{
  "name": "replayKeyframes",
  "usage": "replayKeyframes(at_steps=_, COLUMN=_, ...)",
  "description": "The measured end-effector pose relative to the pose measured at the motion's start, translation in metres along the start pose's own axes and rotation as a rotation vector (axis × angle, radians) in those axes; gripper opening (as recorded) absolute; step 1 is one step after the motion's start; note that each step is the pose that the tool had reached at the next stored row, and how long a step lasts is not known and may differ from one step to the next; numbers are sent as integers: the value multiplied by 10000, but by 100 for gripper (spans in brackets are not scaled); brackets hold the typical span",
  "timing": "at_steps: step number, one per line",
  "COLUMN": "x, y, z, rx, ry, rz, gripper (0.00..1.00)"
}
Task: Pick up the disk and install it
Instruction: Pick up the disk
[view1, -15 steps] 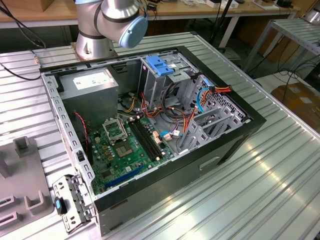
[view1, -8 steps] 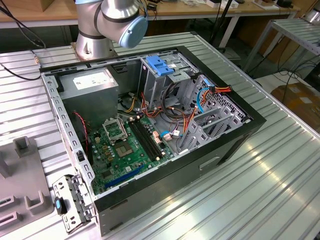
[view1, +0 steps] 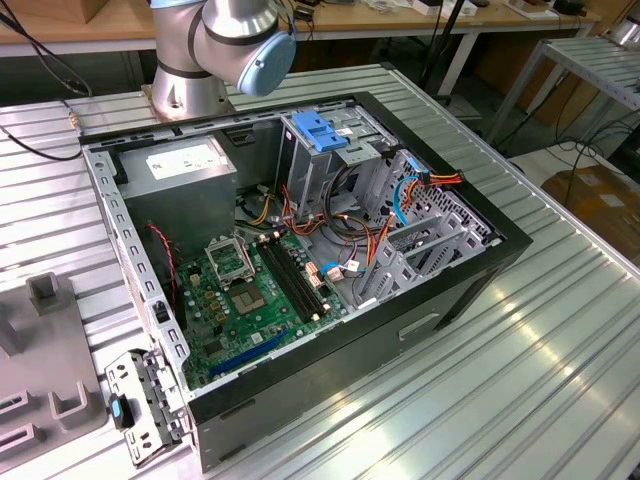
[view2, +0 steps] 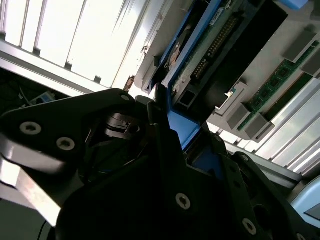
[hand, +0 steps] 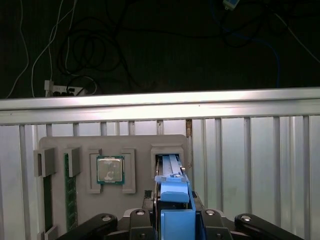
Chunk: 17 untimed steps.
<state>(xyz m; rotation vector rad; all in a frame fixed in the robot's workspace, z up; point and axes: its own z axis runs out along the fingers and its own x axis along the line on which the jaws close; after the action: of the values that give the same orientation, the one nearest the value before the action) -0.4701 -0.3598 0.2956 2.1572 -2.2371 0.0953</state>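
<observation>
The disk (hand: 172, 187) stands on edge in a slot of a grey holder tray (hand: 135, 142), its blue side rail facing the first wrist view. My gripper (hand: 175, 212) is shut on the disk, with a black finger pressed against each side of it. In the second wrist view the disk (view2: 215, 47) shows its dark connector edge and blue rail, clamped in the gripper (view2: 185, 135). The open computer case (view1: 440, 300) lies on the ribbed metal table in the exterior view, and its grey drive cage (view1: 330, 170) carries a blue latch.
The holder tray also carries a processor chip (hand: 110, 170) and memory sticks (hand: 70, 192). Inside the case are a grey power-supply box (view1: 185, 170), the green motherboard (view1: 250, 290) and loose cables (view1: 370, 240). The arm's base (view1: 190, 80) stands behind the case.
</observation>
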Motion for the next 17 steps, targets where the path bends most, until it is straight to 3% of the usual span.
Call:
replayKeyframes(at_steps=9, x=2, y=-1, z=-30, rx=1, ry=0, rz=-1, gripper=37)
replayKeyframes(at_steps=11, x=4, y=-1, z=-65, rx=1, ry=0, rz=0, gripper=37)
replayKeyframes(at_steps=14, x=13, y=-4, z=-194, rx=0, ry=0, rz=-1, gripper=37)
replayKeyframes(at_steps=17, x=17, y=-6, z=-260, rx=1, ry=-1, rz=-1, gripper=37)
